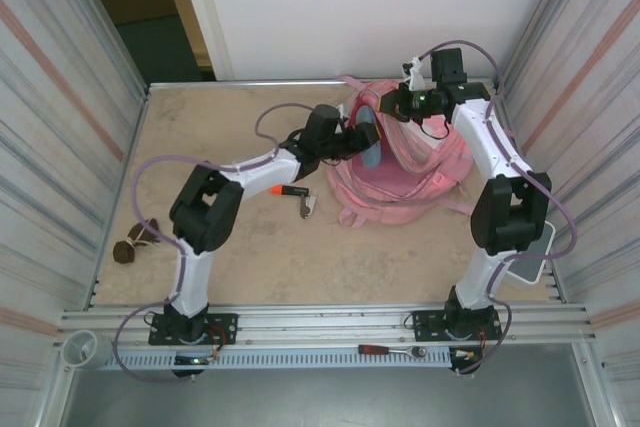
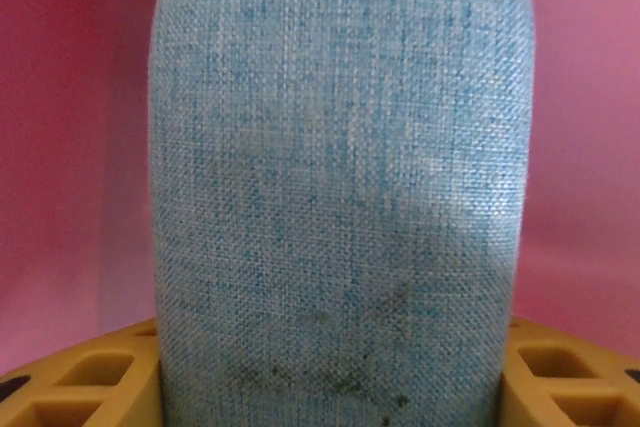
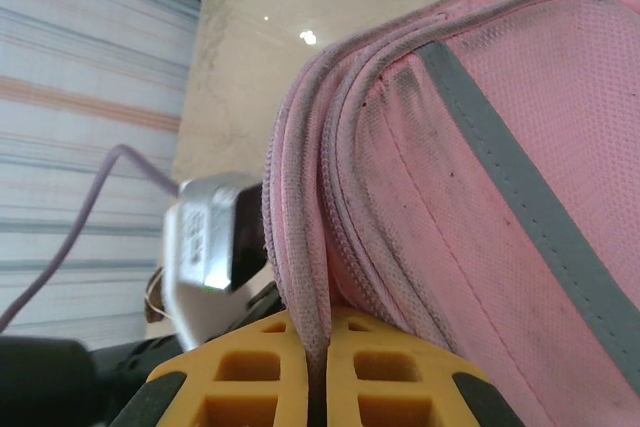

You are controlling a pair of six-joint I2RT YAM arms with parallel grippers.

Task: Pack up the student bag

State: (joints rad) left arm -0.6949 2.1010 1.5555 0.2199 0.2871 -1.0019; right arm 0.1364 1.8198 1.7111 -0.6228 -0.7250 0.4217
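Note:
The student bag (image 1: 400, 172), a pink backpack, lies at the back right of the table with its mouth open. My left gripper (image 1: 362, 139) is shut on a blue woven fabric case (image 1: 369, 140) and holds it at the bag's opening. In the left wrist view the case (image 2: 340, 177) stands between the yellow fingers (image 2: 90, 382), with pink bag fabric (image 2: 590, 147) behind it. My right gripper (image 1: 393, 104) is shut on the bag's zipped rim. In the right wrist view that gripper (image 3: 318, 352) pinches the pink edge, and the bag (image 3: 480, 147) with its grey strip (image 3: 520, 187) rises to the right.
An orange and black marker (image 1: 285, 190) and a small pale object (image 1: 308, 207) lie left of the bag. A brown item (image 1: 135, 244) sits by the left wall. A white flat device (image 1: 535, 252) lies by the right arm. A ratchet tool (image 1: 395, 351) rests on the front rail.

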